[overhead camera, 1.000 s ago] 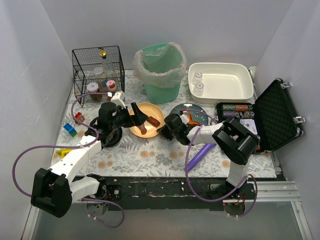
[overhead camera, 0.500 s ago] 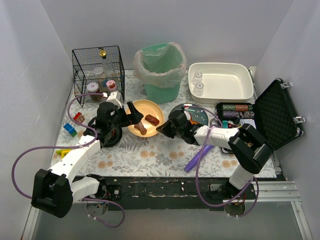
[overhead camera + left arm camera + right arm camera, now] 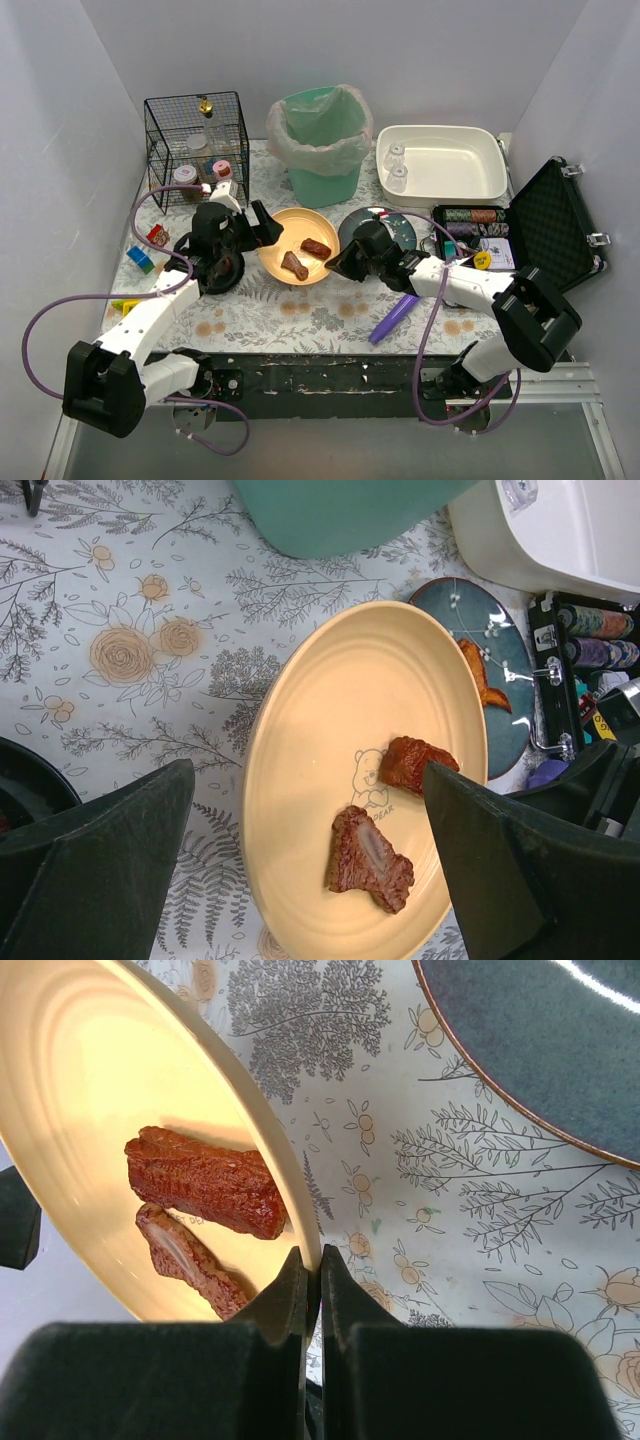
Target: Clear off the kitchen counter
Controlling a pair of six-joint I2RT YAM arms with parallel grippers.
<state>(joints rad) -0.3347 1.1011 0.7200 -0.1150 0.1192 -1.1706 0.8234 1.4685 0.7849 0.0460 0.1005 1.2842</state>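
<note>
1. Counter (image 3: 300,312): large flat rectangular top w/ whitish cloth, grey-green ferns + peach flowers. It fills the middle of the top view, from the arm bases to the back wall, and carries all things below.
2. Black hard case (image 3: 556,222), lid open, at the right edge of the counter. Rows of poker chips (image 3: 470,215) are inside.
3. Green plastic bin (image 3: 322,178) w/ clear bag liner, back centre.
4. White rectangular basin (image 3: 440,196), back right, just beside the bin. Two small clear cups (image 3: 397,166) stand in its left end.
5. Black wire basket (image 3: 160,150), back left, w/ small jars (image 3: 186,174) inside.
6. Round pale-yellow plate (image 3: 288,228), in front of the bin, btw. both arms.
7. Round dark blue-grey plate (image 3: 402,226), just right of the yellow plate, not touching it. An orange-brown strip (image 3: 483,675) lies on it.
8. Left end effector (image 3: 308,780): released, fingers far apart, at the left side of the yellow plate; it grasps nothing.
9. Right end effector (image 3: 312,1268): clenched, grasping the right rim of the yellow plate; the rim is pinched btw. the two fingers.
10. Long flat purple thing (image 3: 395,317), nr the front edge, below the right arm.
11. Two brown meat pcs (image 3: 316,246) on the yellow plate, close together, nr the pinched rim.
12. Small coloured blocks (image 3: 140,258), left edge of the counter.
</note>
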